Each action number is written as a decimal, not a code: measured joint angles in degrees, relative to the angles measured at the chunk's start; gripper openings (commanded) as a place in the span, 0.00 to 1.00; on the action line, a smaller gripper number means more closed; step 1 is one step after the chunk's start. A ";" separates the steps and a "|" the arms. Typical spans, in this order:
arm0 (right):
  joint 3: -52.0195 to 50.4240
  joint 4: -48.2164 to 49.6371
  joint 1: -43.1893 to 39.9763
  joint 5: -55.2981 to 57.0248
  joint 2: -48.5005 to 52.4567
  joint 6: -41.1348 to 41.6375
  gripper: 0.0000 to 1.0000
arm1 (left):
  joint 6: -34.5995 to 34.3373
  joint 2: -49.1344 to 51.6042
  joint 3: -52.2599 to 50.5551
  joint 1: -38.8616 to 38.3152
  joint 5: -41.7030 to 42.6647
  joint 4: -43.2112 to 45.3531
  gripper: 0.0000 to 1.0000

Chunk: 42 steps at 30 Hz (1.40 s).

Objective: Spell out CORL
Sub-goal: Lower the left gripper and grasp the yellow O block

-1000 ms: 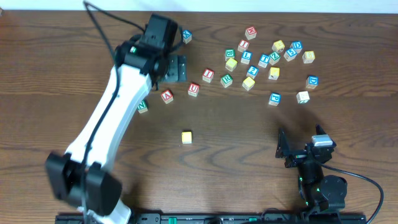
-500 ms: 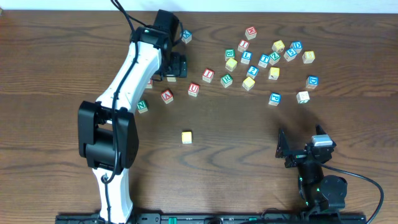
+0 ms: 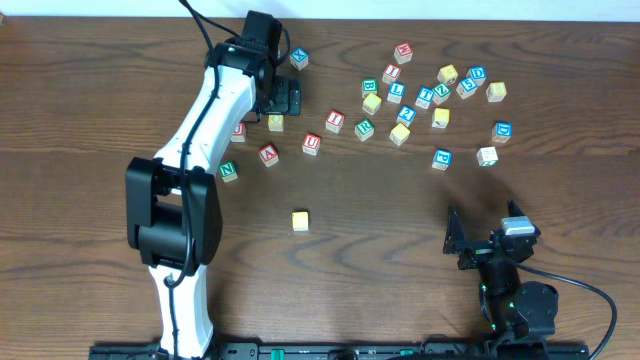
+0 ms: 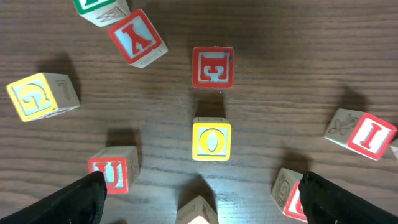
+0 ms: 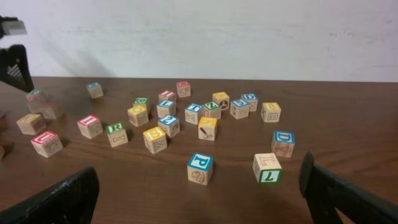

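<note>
Mostly cropped: fingers (image 4: 78,200) of left gripper (image 4: 200,196).

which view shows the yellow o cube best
Left wrist: the yellow O cube sits centre frame, face up, letter readable. Overhead shows it only as a tiny yellow cube, letter unreadable; in the right wrist view I cannot pick it out.

Left arm (image 3: 205,120): long white shells, blocky black joints, thin black cable. Right arm (image 3: 510,300), by the surface's (image 3: 400,215) front edge: black, green lights, grey cap. Left pincer (image 4: 202,196) and right pincer (image 5: 199,193): black fingers.
</note>
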 measured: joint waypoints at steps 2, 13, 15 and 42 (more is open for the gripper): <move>-0.02 0.00 0.00 0.00 0.00 -0.02 0.99 | 0.00 1.09 0.02 0.00 0.00 0.55 0.97; 0.00 0.00 0.00 0.00 0.00 0.00 0.99 | 1.25 5.53 0.02 0.00 0.04 1.18 0.97; 0.00 0.00 0.00 0.00 0.00 -0.02 0.99 | 1.49 5.53 0.02 0.00 0.17 1.20 0.98; -0.02 0.00 0.00 0.00 0.00 -0.02 0.99 | 4.48 5.55 0.02 -2.36 -0.59 3.34 0.96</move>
